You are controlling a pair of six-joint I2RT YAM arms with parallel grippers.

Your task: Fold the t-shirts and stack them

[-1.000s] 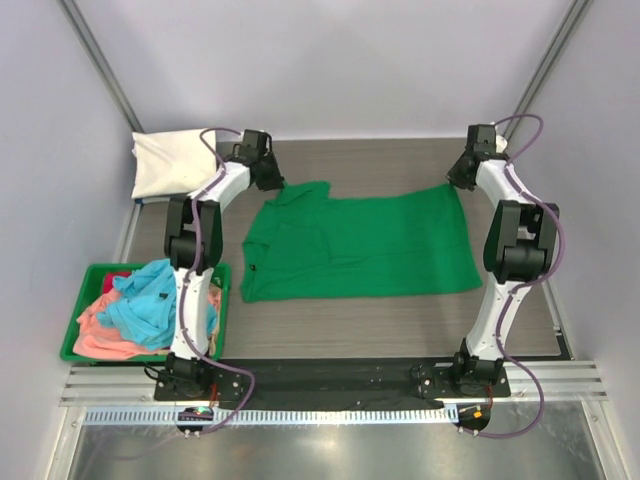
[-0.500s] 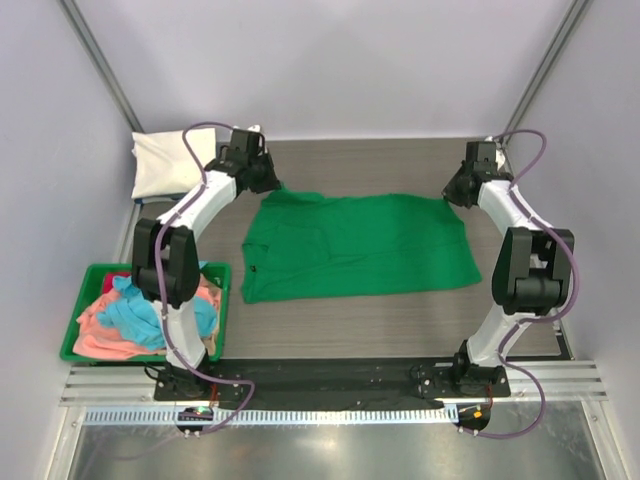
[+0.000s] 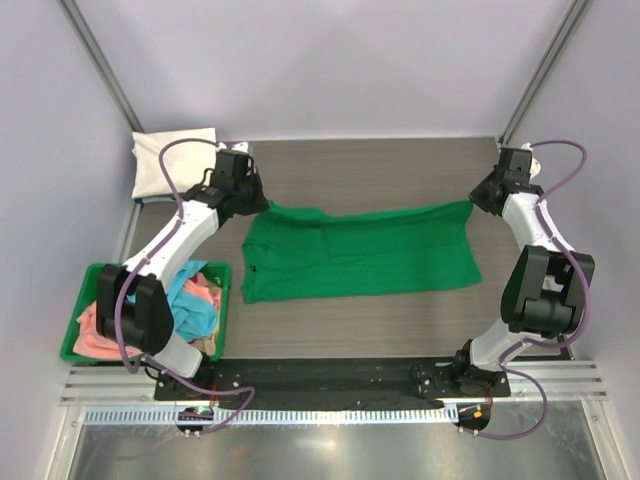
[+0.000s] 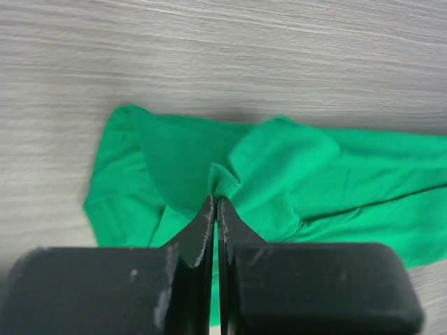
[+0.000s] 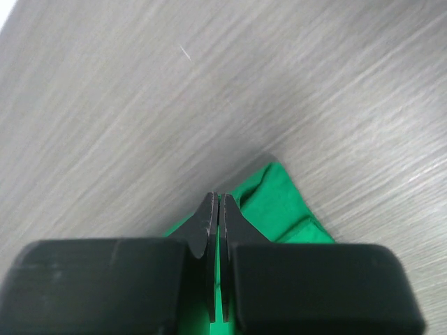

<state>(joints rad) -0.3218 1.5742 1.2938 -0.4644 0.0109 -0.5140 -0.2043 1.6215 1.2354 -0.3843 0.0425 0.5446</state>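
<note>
Fabric stretched wide in the overhead view: the green t-shirt (image 3: 360, 255) lies across the middle of the grey surface (image 3: 400, 165), its far edge lifted at both ends. The left tool (image 3: 258, 203) pinches the far-left corner and the right tool (image 3: 478, 200) the far-right hem corner. Held apart like that, I'd say, to keep the cloth taut so the far edge can come over in one clean fold. Both arms reach long, elbows bowed outward, wrists angled in toward the shirt. A cream-white t-shirt (image 3: 172, 162) sits at the far-left corner. The green bin (image 3: 66, 350) beside the left arm holds light blue and salmon-pink ones.

Left wrist view now: the tool is clamped shut on a puckered bunch of green cloth, and the rest droops to the surface beneath.

Right wrist view: the fingers are closed tight on the hem corner, a green tip poking out just past them, bare woodgrain beyond.
</note>
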